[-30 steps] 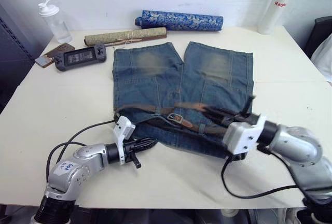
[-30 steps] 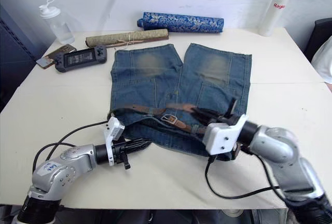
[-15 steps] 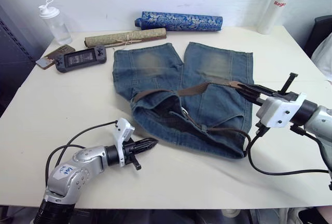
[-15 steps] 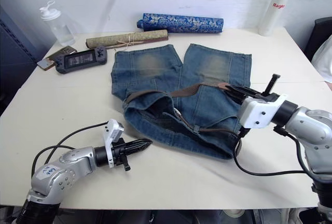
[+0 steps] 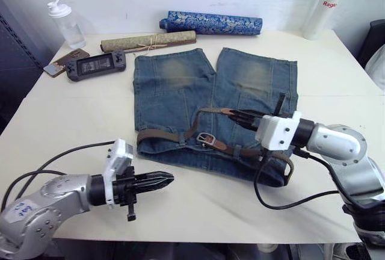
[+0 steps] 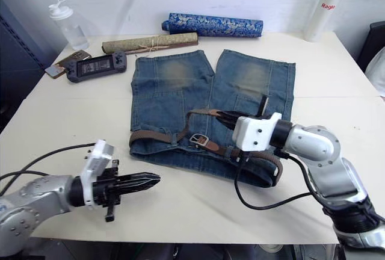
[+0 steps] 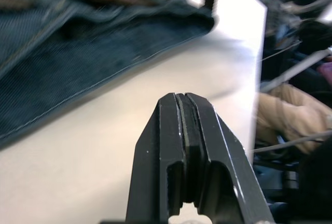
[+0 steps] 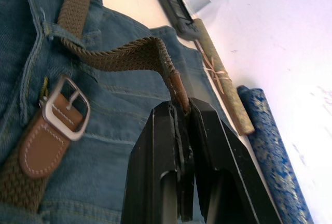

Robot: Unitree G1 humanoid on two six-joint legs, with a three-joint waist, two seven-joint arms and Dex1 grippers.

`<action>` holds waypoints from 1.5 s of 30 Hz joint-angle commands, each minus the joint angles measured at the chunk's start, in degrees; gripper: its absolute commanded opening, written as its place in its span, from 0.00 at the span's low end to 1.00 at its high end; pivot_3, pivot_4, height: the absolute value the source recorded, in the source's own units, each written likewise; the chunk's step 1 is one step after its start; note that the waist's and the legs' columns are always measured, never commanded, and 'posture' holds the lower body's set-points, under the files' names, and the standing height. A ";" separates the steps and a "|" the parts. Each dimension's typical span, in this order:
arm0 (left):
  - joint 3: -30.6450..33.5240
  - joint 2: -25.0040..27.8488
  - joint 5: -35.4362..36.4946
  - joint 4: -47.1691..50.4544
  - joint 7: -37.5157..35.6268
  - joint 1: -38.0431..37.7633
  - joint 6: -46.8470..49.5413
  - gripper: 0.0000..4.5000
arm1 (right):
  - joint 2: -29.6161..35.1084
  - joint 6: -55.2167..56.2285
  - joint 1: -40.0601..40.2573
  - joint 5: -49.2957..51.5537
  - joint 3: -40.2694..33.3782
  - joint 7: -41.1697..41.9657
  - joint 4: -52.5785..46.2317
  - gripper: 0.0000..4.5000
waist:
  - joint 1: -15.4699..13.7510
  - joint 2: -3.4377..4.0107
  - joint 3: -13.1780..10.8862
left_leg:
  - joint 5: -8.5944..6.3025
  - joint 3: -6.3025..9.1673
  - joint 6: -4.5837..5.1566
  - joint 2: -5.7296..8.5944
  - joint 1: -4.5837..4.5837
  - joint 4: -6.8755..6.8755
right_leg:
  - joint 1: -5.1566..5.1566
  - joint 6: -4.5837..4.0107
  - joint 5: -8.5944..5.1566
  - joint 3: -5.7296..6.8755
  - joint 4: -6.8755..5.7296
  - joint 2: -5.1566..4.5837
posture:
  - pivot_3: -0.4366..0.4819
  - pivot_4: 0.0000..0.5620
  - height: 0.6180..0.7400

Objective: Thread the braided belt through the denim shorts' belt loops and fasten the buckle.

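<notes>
Belt loops visible, braided belt tip pinched

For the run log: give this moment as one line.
right gripper shut on belt tip | buckle unfastened | left gripper shut, empty

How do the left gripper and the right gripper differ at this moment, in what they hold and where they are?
The right gripper is shut on the braided belt's tan tip; the left gripper is shut on nothing. The right gripper sits over the denim shorts, beyond the buckle; the left gripper hangs over bare table, short of the waistband. Both have two black fingers pressed together.
</notes>
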State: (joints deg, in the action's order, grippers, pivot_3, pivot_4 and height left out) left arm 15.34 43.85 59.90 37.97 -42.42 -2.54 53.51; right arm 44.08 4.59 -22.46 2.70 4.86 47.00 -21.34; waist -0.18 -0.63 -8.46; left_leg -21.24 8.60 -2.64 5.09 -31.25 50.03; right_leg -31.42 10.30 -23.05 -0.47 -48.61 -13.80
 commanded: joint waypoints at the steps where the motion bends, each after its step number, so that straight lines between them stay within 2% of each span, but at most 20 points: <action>1: 1.52 -1.56 -1.08 0.79 8.54 7.33 -2.26 0.17 | -0.45 0.24 -3.22 -0.37 1.44 1.54 0.08 0.00 | -0.16 -0.08 -0.05 | 0.00 -0.03 0.00 0.03 0.00 0.01 | 0.02 0.00 0.00 0.02 0.00 0.00 | 0.48 0.27 0.16; 4: -8.67 -0.92 -24.15 1.78 15.94 12.64 -13.71 0.47 | -0.39 0.40 -5.78 -1.47 2.94 2.87 0.91 0.00 | -0.11 -0.18 -0.06 | 0.00 -0.16 0.00 0.12 -0.01 0.03 | 0.04 0.03 0.02 0.07 -0.01 0.02 | 0.48 0.27 0.16; 7: -15.44 -3.24 -34.43 1.03 19.53 15.19 -19.88 0.76 | -0.88 0.45 -7.64 -2.38 4.14 3.55 1.32 0.00 | 0.20 -0.20 -0.08 | -0.02 -0.38 0.04 0.20 -0.01 0.03 | 0.01 0.20 0.10 0.00 0.02 0.02 | 0.48 0.27 0.16; 9: -17.86 -5.29 -38.18 0.76 20.83 15.63 -22.50 0.76 | -1.30 0.48 -8.57 -2.92 4.75 3.79 1.42 0.00 | 0.38 -0.27 -0.12 | -0.06 -0.43 0.09 0.19 0.00 0.02 | -0.01 0.30 0.15 -0.01 0.05 0.02 | 0.48 0.27 0.16; 11: -19.40 -8.05 -41.21 0.37 22.52 16.12 -24.88 0.76 | -1.85 0.50 -9.42 -3.44 5.26 3.91 1.43 0.00 | 0.37 -0.29 -0.14 | -0.06 -0.43 0.09 0.17 0.01 0.00 | -0.04 1.02 0.52 0.00 0.06 0.04 | 0.48 0.27 0.16; 16: -22.55 -12.23 -50.79 -2.38 26.39 18.01 -29.69 0.76 | -2.96 0.60 -10.76 -4.37 6.21 3.95 1.40 0.00 | 0.03 -0.36 -0.19 | -0.03 -0.35 0.04 0.15 0.00 0.01 | -0.03 1.05 0.53 0.05 0.05 0.07 | 0.48 0.27 0.16; 22: -21.60 -14.99 -54.15 -1.76 26.33 15.29 -33.77 0.76 | -3.70 0.57 -11.19 -5.37 6.22 3.82 1.70 0.00 | 0.23 -0.38 -0.20 | -0.02 -0.33 0.03 0.17 0.01 -0.01 | -0.03 1.08 0.55 0.03 0.06 0.08 | 0.48 0.27 0.16; 23: -21.27 -15.04 -54.41 -1.91 26.04 14.73 -34.32 0.88 | -3.71 0.68 -11.23 -5.61 6.20 3.79 1.86 0.00 | 0.28 -0.38 -0.20 | -0.02 -0.34 0.03 0.17 0.01 -0.01 | -0.03 1.09 0.55 0.03 0.06 0.08 | 0.48 0.27 0.16; 25: -20.55 -15.66 -53.51 -2.31 25.31 14.23 -34.39 0.99 | -3.81 0.70 -11.29 -5.90 6.16 3.65 1.99 0.00 | 0.18 -0.38 -0.20 | -0.02 -0.33 0.02 0.17 0.02 -0.01 | -0.04 1.09 0.55 0.03 0.04 0.08 | 0.48 0.27 0.16; 36: -23.58 -16.53 -58.85 -6.08 23.99 17.16 -32.42 0.99 | -4.86 0.34 -10.86 -6.11 6.25 3.78 0.79 0.00 | 0.26 -0.38 -0.20 | 0.00 -0.30 -0.01 0.19 0.02 0.00 | -0.03 1.12 0.57 0.04 0.03 0.09 | 0.48 0.27 0.16; 40: -23.61 -17.28 -59.60 -6.84 23.61 17.50 -32.64 0.73 | -4.92 0.24 -10.71 -6.01 6.18 3.76 0.49 0.00 | 0.19 -0.38 -0.20 | 0.00 -0.29 0.00 0.18 0.02 0.00 | -0.03 1.12 0.57 0.04 0.02 0.10 | 0.48 0.27 0.16; 45: -23.87 -17.94 -60.28 -7.32 22.87 17.69 -32.13 0.21 | -4.97 -0.12 -10.45 -5.73 6.17 3.84 -0.20 0.00 | 0.23 -0.38 -0.20 | 0.00 -0.27 -0.01 0.19 0.02 -0.01 | -0.03 1.13 0.57 0.05 0.03 0.10 | 0.48 0.27 0.16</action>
State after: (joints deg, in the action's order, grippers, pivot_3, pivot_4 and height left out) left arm -8.35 26.08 0.45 30.29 -19.37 14.36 21.52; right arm 39.57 4.43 -32.49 -3.49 11.32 50.96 -18.98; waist 0.05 -1.01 -8.66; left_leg -21.24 8.32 -2.65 5.27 -31.23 50.02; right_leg -31.45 11.43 -22.47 -0.43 -48.58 -13.70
